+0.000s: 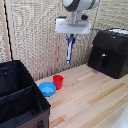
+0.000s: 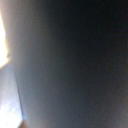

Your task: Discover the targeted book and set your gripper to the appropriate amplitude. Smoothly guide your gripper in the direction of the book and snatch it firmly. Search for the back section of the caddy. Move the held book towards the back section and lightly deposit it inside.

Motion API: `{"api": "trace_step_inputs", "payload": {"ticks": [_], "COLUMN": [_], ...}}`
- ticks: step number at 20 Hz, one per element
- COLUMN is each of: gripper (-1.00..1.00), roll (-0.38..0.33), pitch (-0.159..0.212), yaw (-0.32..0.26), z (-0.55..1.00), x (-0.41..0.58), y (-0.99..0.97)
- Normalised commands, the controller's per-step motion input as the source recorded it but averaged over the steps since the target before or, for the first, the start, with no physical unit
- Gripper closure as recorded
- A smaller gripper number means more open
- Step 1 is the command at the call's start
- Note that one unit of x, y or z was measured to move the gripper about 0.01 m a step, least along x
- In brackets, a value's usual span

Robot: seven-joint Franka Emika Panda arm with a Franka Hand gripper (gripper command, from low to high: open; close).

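Observation:
In the exterior view my gripper (image 1: 71, 39) hangs from the white boxy wrist high above the wooden table and is shut on the book (image 1: 69, 52). The book is thin and dark blue, seen edge-on, and hangs straight down from the fingers, well clear of the table. The black fabric caddy (image 1: 30, 89) stands at the exterior view's lower left, with a divider across it. Its back section (image 1: 12, 75) lies to the left of and below the gripper. In the wrist view a dark blurred surface, the book (image 2: 75, 60), fills almost the whole picture; the fingers cannot be made out.
A red cup (image 1: 58, 81) and a blue bowl (image 1: 47, 89) stand on the table (image 1: 90, 100) just beside the caddy's right wall. A black hard boxy appliance (image 1: 110, 52) stands at the exterior view's right. A woven screen is behind the arm.

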Motion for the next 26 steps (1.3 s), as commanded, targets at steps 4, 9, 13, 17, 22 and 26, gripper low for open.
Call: {"api": "trace_step_inputs", "payload": {"ticks": [4,9,13,17,22,26], "gripper": [1.00,1.00,1.00,1.00,1.00,1.00], "roll": [0.000,0.006,0.068,0.033,0.000,0.000], "pitch": [-0.032,-0.006,-0.009,-0.007,-0.030,0.000], "yaw": [-0.307,-0.274,-0.228,-0.182,-0.132,-0.107], "z": [0.80,0.74,0.56,0.27,0.11,0.04], "x": [0.000,0.074,0.089,0.042,0.019,0.094], "y": [0.12,0.19,0.37,0.62,0.81,0.86]}}
